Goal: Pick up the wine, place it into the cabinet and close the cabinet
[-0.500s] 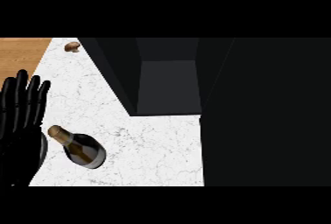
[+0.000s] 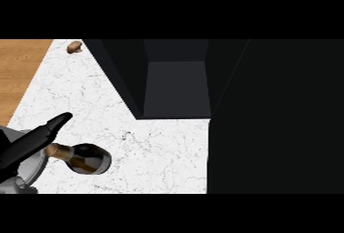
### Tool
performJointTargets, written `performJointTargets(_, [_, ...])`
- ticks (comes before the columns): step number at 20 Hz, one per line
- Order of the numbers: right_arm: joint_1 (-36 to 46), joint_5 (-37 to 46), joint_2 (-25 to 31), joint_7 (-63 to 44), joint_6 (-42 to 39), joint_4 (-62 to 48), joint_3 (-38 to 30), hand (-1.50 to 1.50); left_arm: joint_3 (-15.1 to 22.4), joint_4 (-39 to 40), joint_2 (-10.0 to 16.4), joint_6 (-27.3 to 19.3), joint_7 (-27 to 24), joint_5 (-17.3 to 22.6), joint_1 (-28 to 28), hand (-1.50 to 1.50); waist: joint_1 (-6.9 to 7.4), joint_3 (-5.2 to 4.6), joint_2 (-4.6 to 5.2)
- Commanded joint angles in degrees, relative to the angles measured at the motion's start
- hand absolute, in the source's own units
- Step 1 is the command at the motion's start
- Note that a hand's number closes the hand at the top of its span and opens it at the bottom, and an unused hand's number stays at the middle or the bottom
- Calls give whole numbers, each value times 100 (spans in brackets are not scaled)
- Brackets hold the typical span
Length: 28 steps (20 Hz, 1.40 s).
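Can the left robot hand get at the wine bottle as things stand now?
Probably yes. The left robot hand, fingers straight, lies right beside the neck of the bottle, and nothing shows between them. Whether they touch, I cannot tell.

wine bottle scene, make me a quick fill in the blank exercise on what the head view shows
1. The wine bottle rests on the ___ marble counter.
2. The cabinet is ___, with its dark inside showing.
3. The hand by the bottle's neck is the robot's ___ one.
4. The hand's fingers are ___, not curled round the bottle.

Missing words: white; open; left; straight
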<state>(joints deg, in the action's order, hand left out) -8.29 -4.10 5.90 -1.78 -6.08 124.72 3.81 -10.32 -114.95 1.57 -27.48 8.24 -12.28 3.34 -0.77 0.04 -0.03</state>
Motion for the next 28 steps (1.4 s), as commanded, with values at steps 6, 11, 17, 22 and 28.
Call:
performJointTargets(6, [-201,-826,255,-1000,-377,814,70,-150,665,1030,-154,-2298,1492,-1316,1436,-150,-2,0,3])
performJointTargets(11, [-178,-1075,297,-1382,-410,995,-201,-150,449,1441,-122,-2228,1074,-841,1596,-150,45,-5,6])
performJointTargets(17, [-94,-1259,330,-1789,-378,1361,-362,-150,1221,1623,-156,-2999,2338,-2161,2180,-150,41,-1,-1])
performJointTargets(22, [303,-1252,235,-2117,-179,1357,-471,-150,1468,1537,-156,-3169,2437,-2286,2039,-150,56,-3,-2])
performJointTargets(28, [-302,-692,-98,-1700,-424,1442,64,-150,1622,1255,-156,-3205,2812,-2691,1657,-150,60,-2,-9])
